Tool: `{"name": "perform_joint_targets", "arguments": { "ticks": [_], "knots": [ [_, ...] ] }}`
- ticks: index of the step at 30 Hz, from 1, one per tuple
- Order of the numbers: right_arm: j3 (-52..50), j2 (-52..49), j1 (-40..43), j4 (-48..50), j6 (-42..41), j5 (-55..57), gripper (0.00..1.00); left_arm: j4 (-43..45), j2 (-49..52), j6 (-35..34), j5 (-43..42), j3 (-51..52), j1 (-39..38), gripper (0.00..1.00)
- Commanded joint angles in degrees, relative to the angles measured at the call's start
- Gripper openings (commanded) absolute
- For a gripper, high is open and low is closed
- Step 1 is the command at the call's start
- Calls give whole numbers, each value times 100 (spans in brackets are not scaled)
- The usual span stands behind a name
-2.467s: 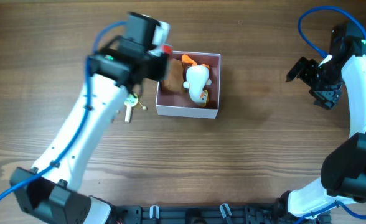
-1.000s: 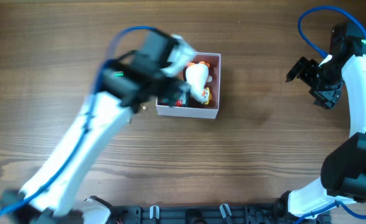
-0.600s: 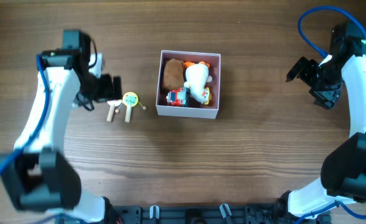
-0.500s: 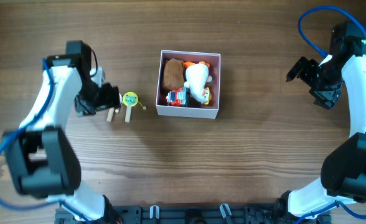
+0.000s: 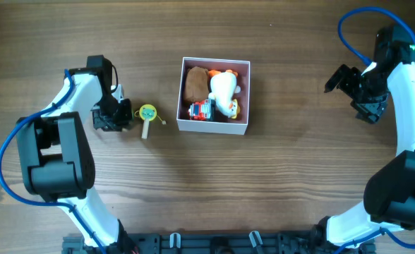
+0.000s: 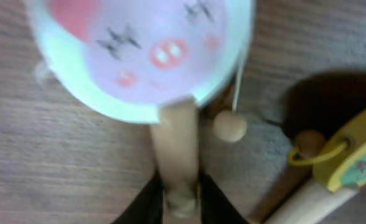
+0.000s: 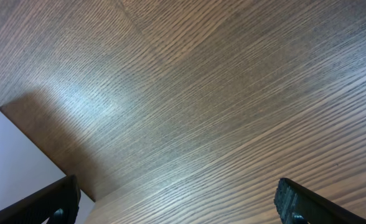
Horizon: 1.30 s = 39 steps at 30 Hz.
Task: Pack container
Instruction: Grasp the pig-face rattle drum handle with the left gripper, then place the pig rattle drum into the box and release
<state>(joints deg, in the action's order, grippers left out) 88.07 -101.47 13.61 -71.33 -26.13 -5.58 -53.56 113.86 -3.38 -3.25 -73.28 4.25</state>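
The container (image 5: 214,125), a white-walled box with a pink inside, stands at the table's middle and holds a brown plush (image 5: 193,83), a white duck plush (image 5: 223,87) and a red toy (image 5: 202,110). My left gripper (image 5: 113,116) is low on the table to its left. In the left wrist view my left gripper (image 6: 182,200) is shut on the wooden handle of a pink pig-face rattle (image 6: 139,50). A yellow rattle (image 5: 147,113) lies just right of it and also shows in the left wrist view (image 6: 357,163). My right gripper (image 5: 340,77) is open and empty at the far right.
The right wrist view shows only bare wood grain between my open right gripper (image 7: 177,208) fingers (image 7: 307,202). A small wooden bead on a string (image 6: 229,126) lies beside the pink rattle's handle. The right arm stands along the table's right edge.
My left arm has swung from the container to the left, leaving the red toy in it. It has come down over the pink rattle, which is hidden under it in the overhead view. The right arm has not moved.
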Motion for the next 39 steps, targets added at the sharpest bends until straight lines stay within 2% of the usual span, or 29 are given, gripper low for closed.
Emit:
{"name": "perform_joint_targets", "arguments": {
  "ticks": [1, 6, 8, 14, 22, 27, 32, 37, 38, 39],
  "knots": [
    [-44, -79, -9, 11, -83, -48, 100, 214, 107, 155, 138, 11, 4, 11],
    [-44, -79, -9, -9, -83, -48, 100, 256, 107, 164, 138, 11, 4, 10],
    [-44, -79, -9, -9, -83, -48, 100, 258, 107, 162, 138, 9, 4, 4],
    [-44, -79, -9, -11, -81, -48, 100, 199, 9, 160, 140, 4, 2, 4],
    [-44, -79, -9, -24, -85, -48, 100, -721, -929, 136, 96, -664, -310, 4],
    [-44, -79, -9, -24, -83, -48, 100, -916, -1910, 149, -28, -1276, -1071, 4],
    [-44, -79, -9, -26, -83, -48, 100, -199, -2645, 164, -31, -1320, -2127, 4],
    [-44, -79, -9, -26, -85, -50, 100, 111, -2435, 157, -37, -1292, -2953, 4],
    [-44, -79, -9, -26, -85, -50, 100, 131, -2308, 157, -37, -1292, -3091, 4],
    [-44, -79, -9, -28, -83, -48, 100, 264, -1759, 136, -136, -1294, -3517, 4]
  ]
}}
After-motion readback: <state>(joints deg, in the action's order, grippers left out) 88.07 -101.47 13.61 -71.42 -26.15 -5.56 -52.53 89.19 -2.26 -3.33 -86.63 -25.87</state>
